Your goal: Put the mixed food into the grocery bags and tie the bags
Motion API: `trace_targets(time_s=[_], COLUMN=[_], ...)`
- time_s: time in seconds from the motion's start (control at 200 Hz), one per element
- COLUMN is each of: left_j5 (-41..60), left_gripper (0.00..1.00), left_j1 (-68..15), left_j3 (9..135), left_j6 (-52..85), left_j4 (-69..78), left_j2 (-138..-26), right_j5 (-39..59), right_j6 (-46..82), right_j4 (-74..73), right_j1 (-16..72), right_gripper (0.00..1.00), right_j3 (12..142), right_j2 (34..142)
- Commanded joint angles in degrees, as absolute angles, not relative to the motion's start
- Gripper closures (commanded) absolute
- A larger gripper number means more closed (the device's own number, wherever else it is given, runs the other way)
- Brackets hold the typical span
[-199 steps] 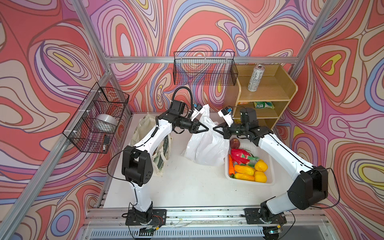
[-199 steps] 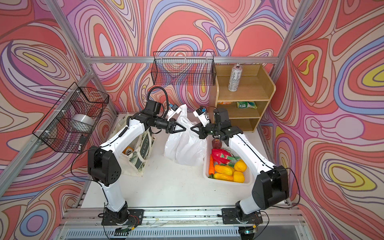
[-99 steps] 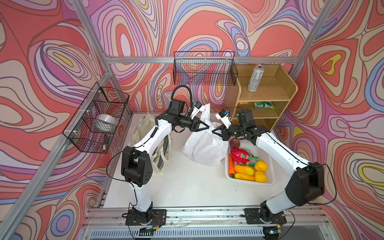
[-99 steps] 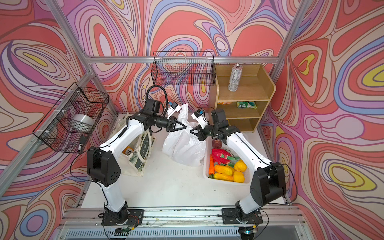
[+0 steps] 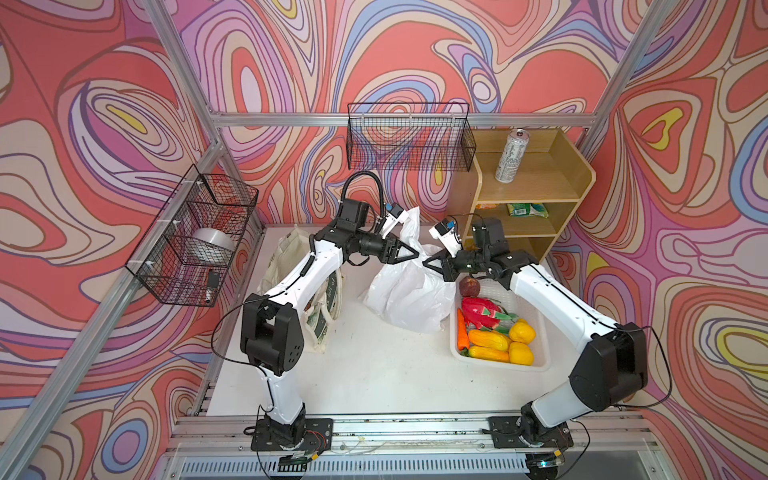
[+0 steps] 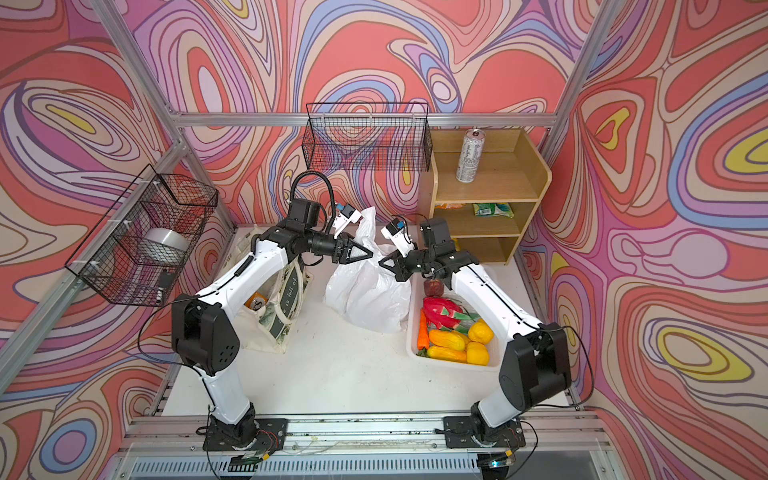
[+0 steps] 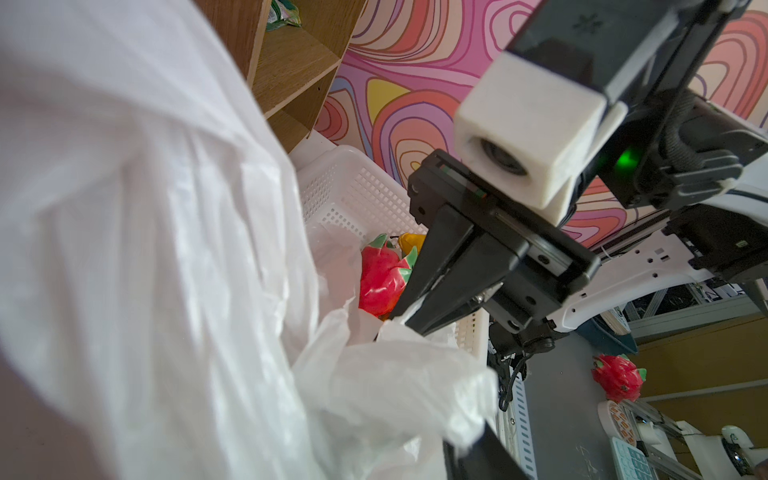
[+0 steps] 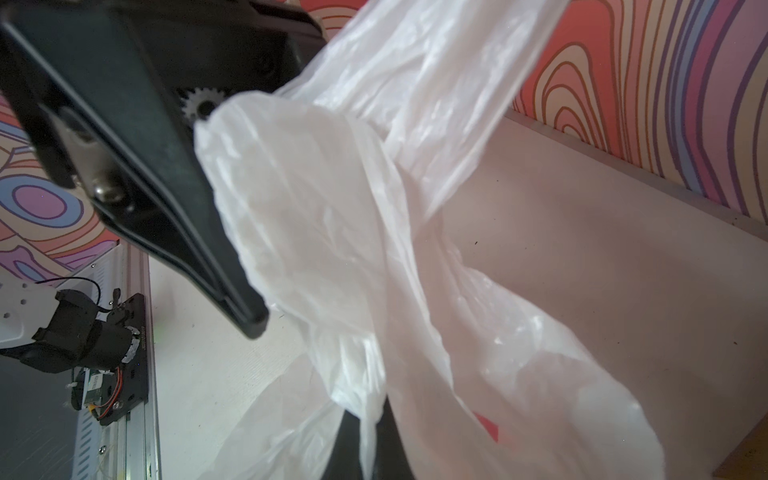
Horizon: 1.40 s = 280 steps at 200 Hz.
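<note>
The white plastic bag (image 5: 409,295) stands mid-table, its handles lifted between both arms. My right gripper (image 5: 426,262) is shut on a twisted strand of handle (image 8: 374,415). My left gripper (image 5: 413,253) faces it tip to tip. Its jaws are apart, with bag plastic lying between them, and one finger (image 7: 478,457) shows past the film. The cream canvas tote (image 6: 286,307) stands under the left arm. Dragon fruit (image 5: 478,309), a carrot (image 5: 461,332) and yellow vegetables (image 5: 521,332) lie in the white basket (image 5: 540,365). A silver can (image 5: 510,156) and a green packet (image 5: 528,210) sit on the shelf.
The wooden shelf unit (image 5: 573,183) stands at the back right, close behind the right arm. Black wire baskets hang on the back wall (image 5: 409,137) and the left rail (image 5: 195,237). A dark red round fruit (image 5: 469,286) lies at the basket's far end.
The right gripper has sunk a little. The left jaws have widened slightly. The bag has sagged a little to the left.
</note>
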<state>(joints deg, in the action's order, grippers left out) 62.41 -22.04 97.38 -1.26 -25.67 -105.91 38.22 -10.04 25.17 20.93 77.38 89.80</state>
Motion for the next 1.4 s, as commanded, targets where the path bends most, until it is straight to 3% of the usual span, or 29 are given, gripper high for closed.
trace_targets(time_s=[0.0, 0.105, 0.26, 0.411, 0.806, 1.012, 1.117, 1.217, 1.397], left_j5=[62.3, 62.3, 62.4, 61.4, 61.0, 60.9, 62.0, 62.6, 63.1], left_gripper=[0.54, 0.59, 1.0, 1.0, 1.0, 1.0, 0.85, 0.77, 0.73], left_j1=[-22.6, -22.8, -22.4, -21.4, -21.1, -21.1, -21.1, -21.3, -21.3], left_j3=[97.5, 97.2, 95.5, 90.6, 84.6, 85.4, 87.4, 88.1, 89.4], left_j6=[-1.0, -0.6, 0.3, 4.7, 7.1, 9.2, 9.0, 8.4, 7.8], left_j4=[-23.7, -22.6, -18.8, -10.0, -4.0, -3.0, -5.0, -5.9, -6.8], left_j2=[-104.6, -105.0, -104.8, -103.3, -102.3, -102.9, -103.7, -104.0, -104.4], right_j5=[37.4, 36.5, 34.2, 29.8, 21.6, 33.1, 36.0, 36.0, 34.9], right_j6=[-10.8, -11.3, -11.0, -6.1, 5.5, 4.0, 2.7, 1.3, -3.3], right_j4=[26.1, 26.7, 25.3, 19.7, 4.3, 6.6, 8.7, 10.8, 17.3], right_j1=[22.1, 22.4, 22.3, 19.9, 14.4, 14.4, 14.6, 14.6, 15.9], right_gripper=[1.0, 1.0, 1.0, 1.0, 1.0, 1.0, 1.0, 1.0, 1.0], right_j3=[79.5, 79.8, 78.4, 75.1, 65.9, 68.3, 70.3, 72.0, 76.4], right_j2=[90.6, 90.7, 88.9, 84.7, 77.5, 80.2, 81.7, 82.5, 85.0])
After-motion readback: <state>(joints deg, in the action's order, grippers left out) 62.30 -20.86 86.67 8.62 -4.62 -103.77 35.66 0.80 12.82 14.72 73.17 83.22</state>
